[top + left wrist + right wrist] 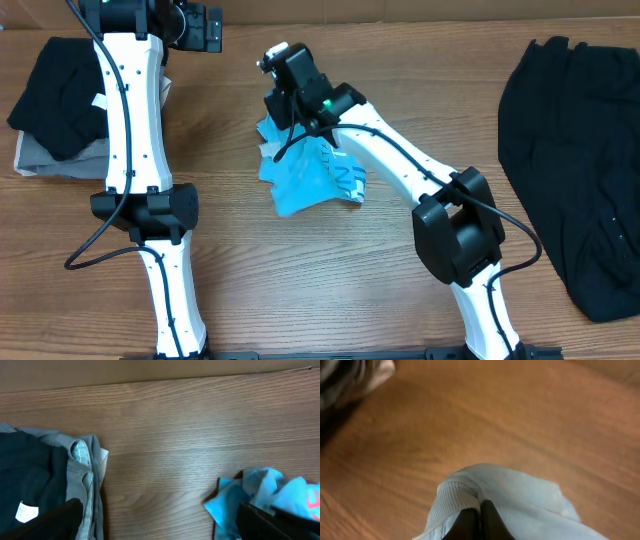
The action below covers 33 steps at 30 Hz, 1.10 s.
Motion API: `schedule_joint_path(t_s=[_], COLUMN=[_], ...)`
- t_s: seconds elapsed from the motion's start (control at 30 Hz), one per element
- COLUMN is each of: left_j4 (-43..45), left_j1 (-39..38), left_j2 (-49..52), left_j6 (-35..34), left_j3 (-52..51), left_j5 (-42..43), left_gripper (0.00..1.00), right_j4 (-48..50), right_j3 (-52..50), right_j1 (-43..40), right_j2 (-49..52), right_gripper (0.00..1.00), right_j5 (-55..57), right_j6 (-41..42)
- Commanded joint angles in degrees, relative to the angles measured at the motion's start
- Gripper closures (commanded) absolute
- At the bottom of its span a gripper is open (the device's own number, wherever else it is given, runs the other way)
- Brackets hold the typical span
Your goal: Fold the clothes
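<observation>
Right gripper [480, 509] clamped on T-shirt [310, 180] ribbed edge, far end; the bunch runs back toward the arm bases. Left gripper [203, 30] jaws apart, well off left.

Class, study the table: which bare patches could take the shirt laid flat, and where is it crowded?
Bare wood lies between the left arm and the T-shirt, running on to the front edge, and between the right arm and the black garment. Crowded: the middle, where the right gripper pinches the T-shirt, and the left edge under the dark pile.
</observation>
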Motion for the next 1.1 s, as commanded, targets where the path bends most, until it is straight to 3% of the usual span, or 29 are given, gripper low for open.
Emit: schedule_joint_path(t_s=[0.0, 0.1, 0.13, 0.2, 0.23, 0.27, 0.63, 0.8, 1.07], left_j4=[0.1, 0.1, 0.0, 0.0, 0.0, -0.1, -4.5, -10.7, -10.1], left_j1=[0.4, 0.4, 0.4, 0.4, 0.4, 0.4, 0.3, -0.6, -5.9], left_j2=[0.7, 0.7, 0.7, 0.7, 0.7, 0.7, 0.8, 2.1, 4.5], left_j6=[-0.7, -0.7, -0.7, -0.7, -0.7, -0.7, -0.7, -0.2, 4.4], left_j3=[-0.2, -0.2, -0.2, -0.2, -0.2, -0.2, -0.2, -0.2, -10.2], left_j5=[0.7, 0.7, 0.7, 0.7, 0.7, 0.7, 3.8, 14.5, 17.1], left_gripper=[0.0, 0.0, 0.0, 0.0, 0.0, 0.0, 0.0, 0.0, 0.0], right_j4=[3.3, 6.1, 7.2, 8.0, 7.9, 7.6, -11.9, -24.4, -35.8], right_j3=[1.5, 1.4, 1.4, 1.4, 1.4, 1.6, 3.8, 3.8, 3.7], right_j1=[-1.0, -1.3, -1.4, -1.3, -1.3, -1.3, -8.0, -17.4, -29.7], right_j2=[2.3, 3.5, 3.9, 3.9, 3.9, 3.8, -9.7, -16.0, -15.8], right_gripper=[0.96, 0.94, 0.82, 0.26, 0.09, 0.0, 0.0, 0.0, 0.0], right_j5=[-1.1, -1.7, -3.0, -4.5, -5.0, -5.5, -7.3, -7.4, -10.8], right_j6=[2.7, 3.9, 3.9, 3.9, 3.9, 3.9, 8.2, 8.2, 8.2])
